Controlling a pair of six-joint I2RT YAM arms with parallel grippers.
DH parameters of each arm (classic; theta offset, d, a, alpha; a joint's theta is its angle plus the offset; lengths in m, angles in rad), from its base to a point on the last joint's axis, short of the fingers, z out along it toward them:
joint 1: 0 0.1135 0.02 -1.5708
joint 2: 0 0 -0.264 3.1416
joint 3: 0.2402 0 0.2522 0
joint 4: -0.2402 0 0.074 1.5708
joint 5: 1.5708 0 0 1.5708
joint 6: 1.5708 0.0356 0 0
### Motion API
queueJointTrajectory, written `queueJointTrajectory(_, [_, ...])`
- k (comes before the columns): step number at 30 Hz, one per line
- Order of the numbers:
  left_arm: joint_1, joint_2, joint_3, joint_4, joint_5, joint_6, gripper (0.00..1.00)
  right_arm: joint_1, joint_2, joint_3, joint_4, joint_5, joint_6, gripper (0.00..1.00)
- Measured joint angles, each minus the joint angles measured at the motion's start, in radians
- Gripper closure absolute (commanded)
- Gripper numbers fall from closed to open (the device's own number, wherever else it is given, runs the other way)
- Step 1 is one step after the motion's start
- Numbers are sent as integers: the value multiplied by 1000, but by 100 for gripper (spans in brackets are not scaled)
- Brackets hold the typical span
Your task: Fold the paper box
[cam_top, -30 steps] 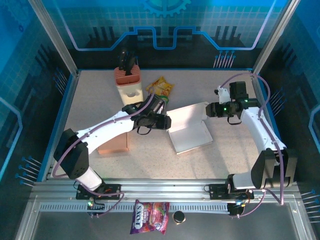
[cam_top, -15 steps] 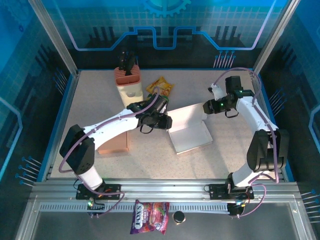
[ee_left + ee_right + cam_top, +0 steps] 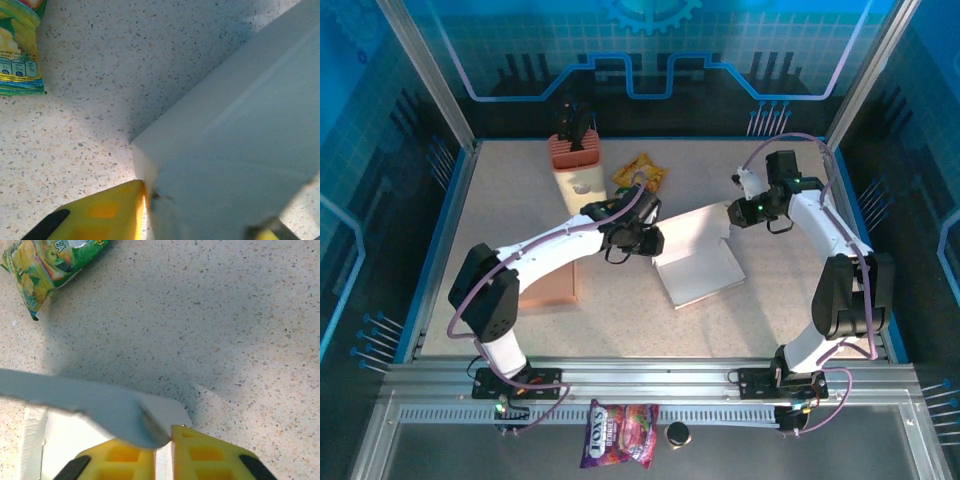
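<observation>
Your paper box [image 3: 698, 262] lies open near the middle of the counter [image 3: 620, 320], its far panel tilted up. The right end effector [image 3: 730, 214] pinches that panel's right corner, with the thin white sheet caught between its yellow fingers [image 3: 207, 452]. The left end effector [image 3: 656, 243] straddles the box's left corner, one finger [image 3: 105, 212] touching the edge; you cannot tell whether it is clamped. A snack bag [image 3: 642, 175] lies just beyond.

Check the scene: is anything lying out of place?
Yes. A candy bag and a small dark round thing lie on the metal ledge at the near edge, off the table.
</observation>
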Motion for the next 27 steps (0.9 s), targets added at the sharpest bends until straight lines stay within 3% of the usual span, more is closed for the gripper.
queueJointTrajectory(3, [4,10,4,0,-5,6,80,11,0,0,0,18,1,94])
queueJointTrajectory(9, [15,14,18,0,-20,29,100,19,0,0,12,45,4,91])
queueJointTrajectory(14, [29,24,47,-21,-22,66,100,19,-1,0,15,48,8,93])
queueJointTrajectory(17, [39,31,65,-26,-23,97,100,19,-1,0,15,46,15,86])
queueJointTrajectory(23, [66,38,76,-37,-15,208,100,15,-36,-19,36,39,40,63])
queueJointTrajectory(27, [100,38,77,-46,17,296,100,0,-74,-46,60,15,54,56])
